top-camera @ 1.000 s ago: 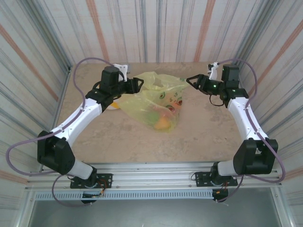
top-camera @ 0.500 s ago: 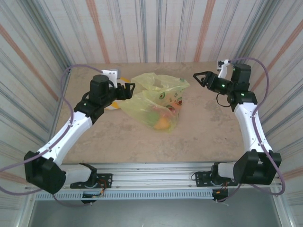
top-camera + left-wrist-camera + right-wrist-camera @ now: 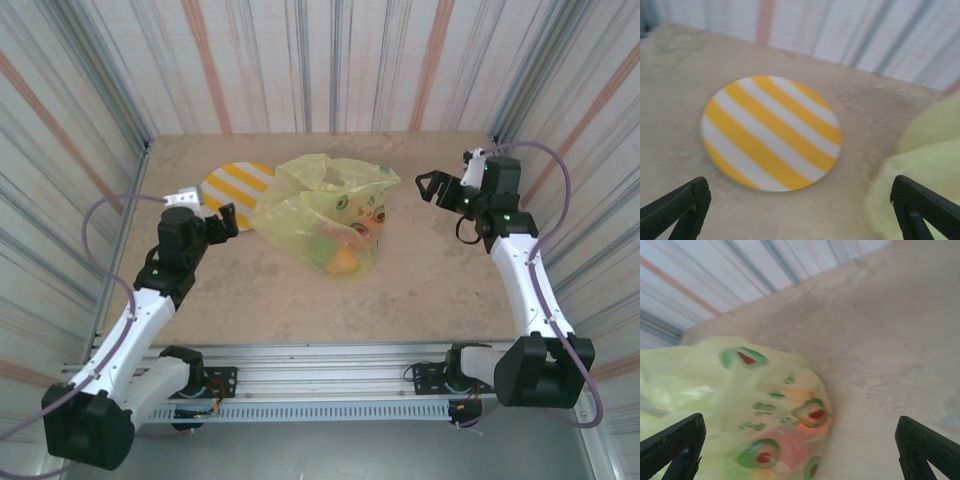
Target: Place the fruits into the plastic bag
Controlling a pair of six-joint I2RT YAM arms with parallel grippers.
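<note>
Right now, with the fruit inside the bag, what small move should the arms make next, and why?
Probably draw the left arm and right arm back toward their bases and rest. The fruits show through the plastic bag, no fruit lies on the striped plate, and both pairs of jaws stand open, clear of the bag, holding nothing, so nothing seems left to pick.

I'm looking into a robot test cell here, lab-style, nobody's home. Striped panel walls [image 3: 330, 60] box in a beige stone-look table [image 3: 430, 290] on three sides. Along the near edge runs an aluminium rail [image 3: 330, 362] with two arm bases [image 3: 190, 378] bolted on, and purple cables [image 3: 86, 235] loop loose. On the tabletop lie a striped plate [image 3: 238, 183] and an avocado-print plastic bag [image 3: 320, 215].
</note>
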